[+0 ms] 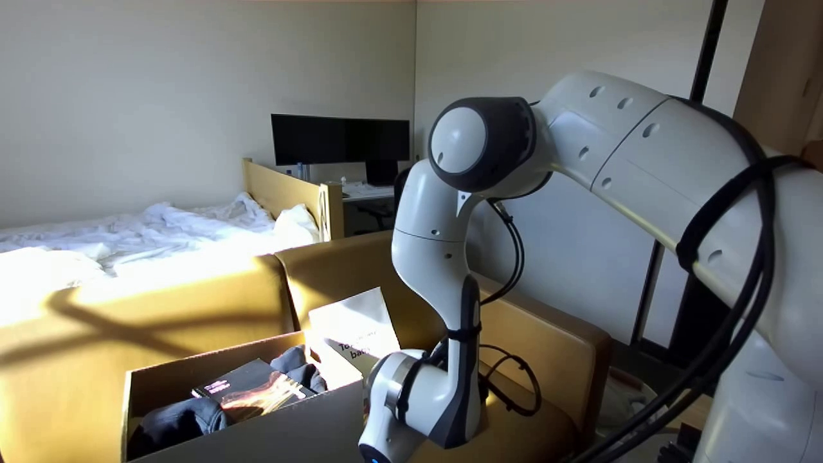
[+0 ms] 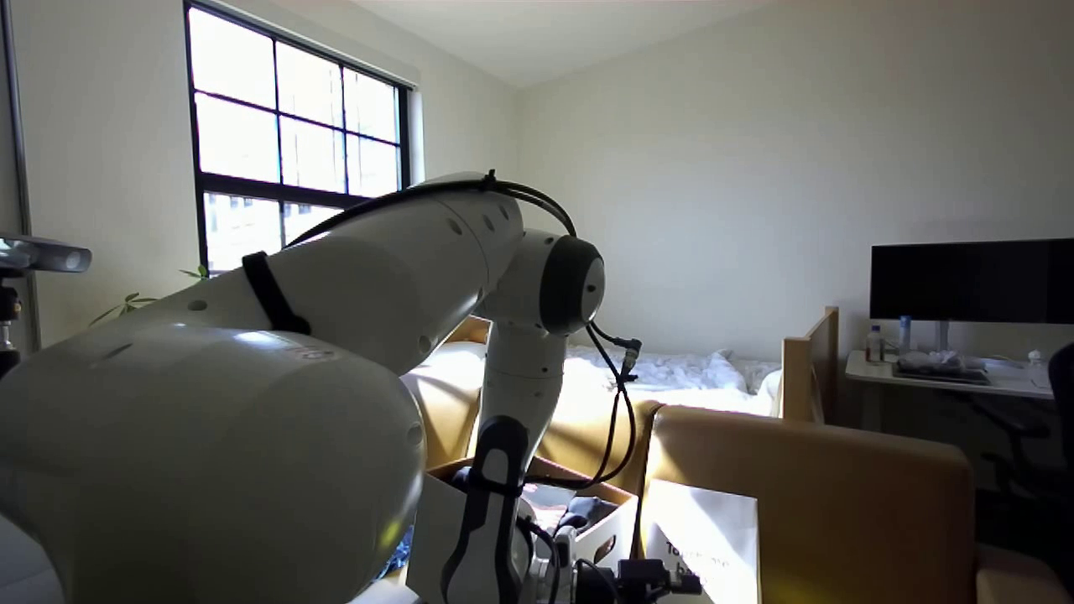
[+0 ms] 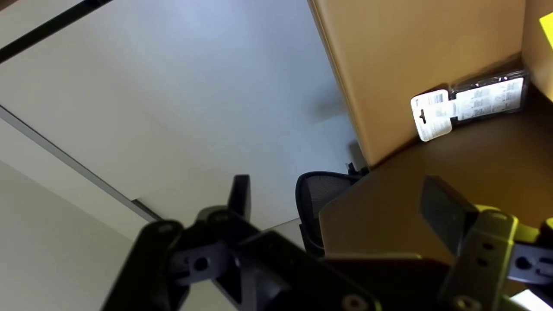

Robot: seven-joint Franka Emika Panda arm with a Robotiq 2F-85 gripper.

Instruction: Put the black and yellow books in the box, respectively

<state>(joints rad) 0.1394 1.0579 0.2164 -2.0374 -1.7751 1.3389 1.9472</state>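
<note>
The box (image 1: 283, 432) stands on the tan sofa; its wall also shows in an exterior view (image 2: 436, 530), partly behind the arm. A black book with a bright picture on its cover (image 1: 254, 388) lies in the box on dark cloths. A flat, pale yellowish, book-like thing with black print (image 1: 357, 331) leans on the sofa back beside the box, and shows in an exterior view (image 2: 709, 533), washed by sunlight. A bright yellow patch (image 3: 548, 28) is cut by the wrist view's right edge. My gripper (image 3: 337, 181) is open, with nothing seen between its fingertips.
Dark cloths (image 1: 180, 421) fill parts of the box. A black package with a white label (image 3: 486, 101) lies in the sofa's corner by the armrest (image 1: 546, 321). A black mesh chair (image 3: 324, 194) shows beyond the sofa. Loose cables (image 1: 514, 379) hang from my arm.
</note>
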